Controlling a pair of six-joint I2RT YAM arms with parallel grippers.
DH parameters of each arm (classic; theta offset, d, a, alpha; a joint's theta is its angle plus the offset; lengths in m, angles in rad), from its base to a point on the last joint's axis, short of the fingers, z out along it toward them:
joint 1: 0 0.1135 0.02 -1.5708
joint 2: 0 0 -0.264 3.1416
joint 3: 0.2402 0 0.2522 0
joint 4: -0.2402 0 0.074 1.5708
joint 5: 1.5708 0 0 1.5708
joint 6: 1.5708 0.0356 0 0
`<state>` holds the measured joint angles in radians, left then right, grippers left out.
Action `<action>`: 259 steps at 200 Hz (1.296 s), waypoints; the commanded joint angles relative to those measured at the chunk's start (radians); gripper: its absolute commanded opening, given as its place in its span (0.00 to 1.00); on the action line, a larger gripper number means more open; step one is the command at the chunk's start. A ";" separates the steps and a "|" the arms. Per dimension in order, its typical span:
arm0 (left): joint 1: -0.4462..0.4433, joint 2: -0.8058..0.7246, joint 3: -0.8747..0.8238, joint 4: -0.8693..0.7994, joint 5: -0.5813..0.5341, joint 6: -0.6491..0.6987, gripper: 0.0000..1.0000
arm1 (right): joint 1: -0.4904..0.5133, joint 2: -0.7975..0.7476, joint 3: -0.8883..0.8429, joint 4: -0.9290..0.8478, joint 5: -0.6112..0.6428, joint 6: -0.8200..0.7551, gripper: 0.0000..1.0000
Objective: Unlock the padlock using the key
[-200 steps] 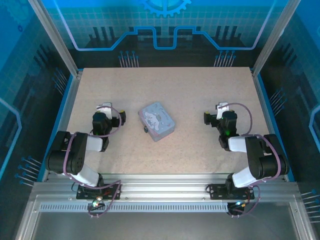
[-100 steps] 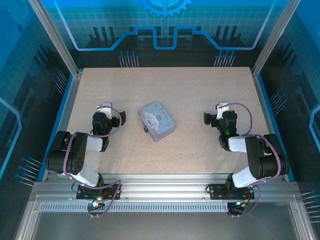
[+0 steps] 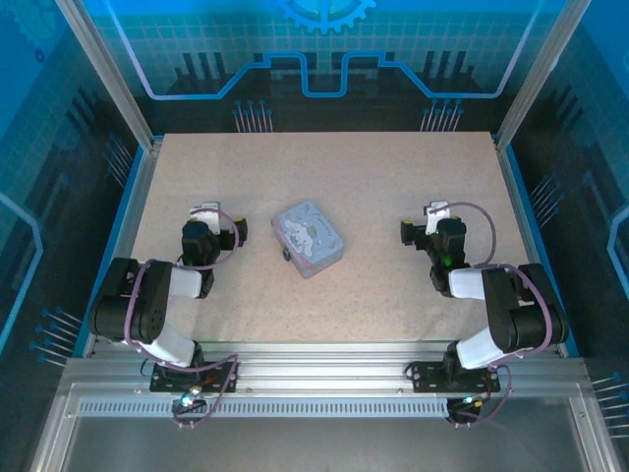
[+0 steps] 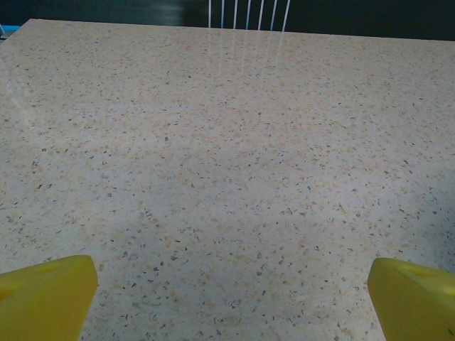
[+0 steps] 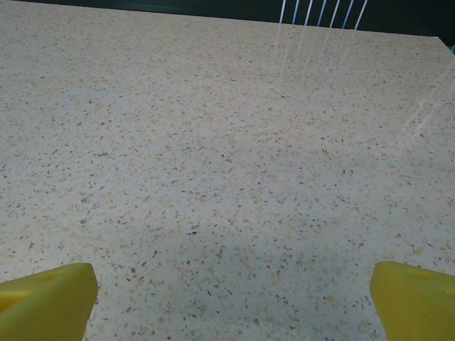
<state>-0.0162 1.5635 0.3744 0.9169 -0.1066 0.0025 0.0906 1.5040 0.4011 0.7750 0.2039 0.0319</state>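
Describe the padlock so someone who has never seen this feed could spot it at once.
Start at the speckled beige table in the top view and find the pale blue cartoon-printed tin lying a little left of centre. The padlock is the tiny lump at the tin's near-left edge. It is blackish and far smaller than the tin, the one dark thing right beside it.

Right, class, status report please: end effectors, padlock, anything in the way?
Left end effector open, empty. Right end effector open, empty. Padlock on table beside the tin, untouched. Tin crowds it.
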 commanded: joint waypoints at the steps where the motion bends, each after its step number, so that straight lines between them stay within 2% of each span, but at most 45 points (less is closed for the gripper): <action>1: -0.001 -0.014 0.014 -0.005 0.024 0.011 0.99 | -0.005 -0.001 0.016 0.009 -0.006 -0.012 1.00; 50: 0.005 -0.014 0.015 -0.009 0.033 0.005 0.99 | -0.006 -0.001 0.015 0.011 -0.007 -0.012 1.00; 60: 0.002 -0.022 0.018 -0.013 -0.006 0.001 0.99 | -0.006 -0.021 0.037 -0.044 0.000 -0.007 1.00; 84: 0.001 -0.116 0.089 -0.218 -0.068 -0.019 0.99 | -0.011 -0.109 0.139 -0.284 0.003 -0.002 1.00; 102: -0.003 -0.164 0.146 -0.356 -0.092 -0.023 0.99 | -0.015 -0.163 0.162 -0.352 -0.010 0.003 1.00; 122: -0.002 -0.241 0.177 -0.427 -0.118 -0.054 0.99 | -0.020 -0.234 0.191 -0.435 -0.046 0.046 1.00; 144: 0.005 -0.331 0.206 -0.492 -0.094 -0.145 0.99 | -0.021 -0.333 0.243 -0.566 -0.082 0.111 1.00; 162: 0.026 -0.386 0.233 -0.590 -0.094 -0.371 0.99 | -0.030 -0.419 0.297 -0.697 -0.132 0.231 1.00; 168: 0.039 -0.395 0.244 -0.617 -0.063 -0.437 0.99 | -0.036 -0.444 0.325 -0.782 -0.113 0.326 1.00; 176: 0.065 -0.396 0.255 -0.632 0.030 -0.481 0.99 | -0.044 -0.469 0.378 -0.959 -0.044 0.489 1.00; 182: 0.077 -0.389 0.268 -0.648 0.089 -0.507 0.99 | -0.061 -0.478 0.405 -1.033 -0.043 0.557 1.00; 195: 0.082 -0.362 0.319 -0.709 0.191 -0.526 0.99 | -0.107 -0.492 0.411 -1.055 -0.207 0.569 1.00; 222: 0.078 -0.269 0.412 -0.793 0.386 -0.544 0.99 | -0.109 -0.568 0.352 -1.036 -0.365 0.626 1.00; 259: 0.019 -0.144 0.520 -0.895 0.479 -0.529 0.98 | -0.027 -0.599 0.348 -1.170 -0.476 0.606 1.00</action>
<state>0.0441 1.3491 0.8169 0.1448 0.2298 -0.5076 0.0044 0.9283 0.7677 -0.2657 -0.1459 0.6022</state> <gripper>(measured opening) 0.990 0.999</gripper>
